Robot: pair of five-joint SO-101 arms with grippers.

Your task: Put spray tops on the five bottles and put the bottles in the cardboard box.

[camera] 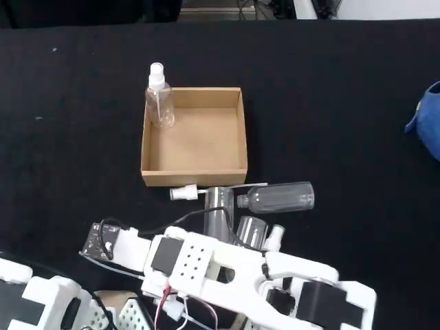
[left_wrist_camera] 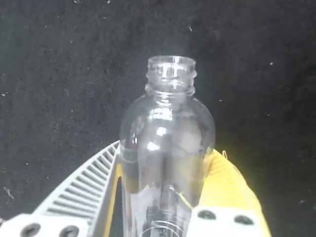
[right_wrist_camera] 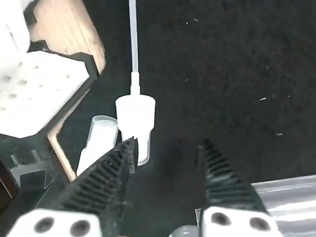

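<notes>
Clamped in my left fingers (left_wrist_camera: 165,173) is a clear uncapped bottle (left_wrist_camera: 168,123), its open threaded neck pointing out over the black surface (left_wrist_camera: 49,74). One ribbed white finger and one yellow finger press its sides.

My right fingers (right_wrist_camera: 169,145) stand well apart and hold nothing. They hang low over a white spray top (right_wrist_camera: 136,116) that lies on the surface with its dip tube stretching away. The top's head is just beside one black fingertip.

Seen from above, the cardboard box (camera: 194,175) sits mid-surface, and a capped bottle (camera: 159,96) stands upright in its far left corner. A loose sprayer (camera: 184,193) lies just beside the box's near wall; I cannot tell whether it is the one under my right fingers. Next to it a topless bottle (camera: 278,197) lies on its side. More clear bottles (camera: 251,230) cluster between it and the arms.
</notes>
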